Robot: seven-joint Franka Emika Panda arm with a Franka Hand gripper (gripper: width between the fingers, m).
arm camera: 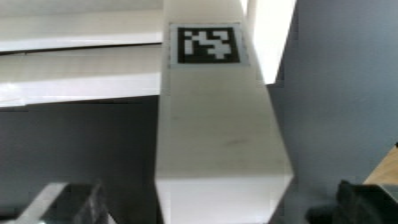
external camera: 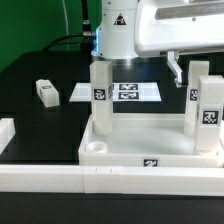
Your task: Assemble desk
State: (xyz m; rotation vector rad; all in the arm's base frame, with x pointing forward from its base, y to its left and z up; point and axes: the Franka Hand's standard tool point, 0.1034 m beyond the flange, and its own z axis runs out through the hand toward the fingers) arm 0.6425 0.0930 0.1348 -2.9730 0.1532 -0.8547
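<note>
The white desk panel lies with its raised rim up near the front of the table. One white tagged leg stands upright in its corner on the exterior view's left. Two more legs stand on the exterior view's right. My gripper hangs over the rear right leg, one dark finger beside it. In the wrist view that leg runs between my fingers with a gap on each side, so the gripper is open. The panel shows behind it.
A loose white leg lies on the black table at the exterior view's left. The marker board lies behind the panel. Long white border rails run along the front and the left side.
</note>
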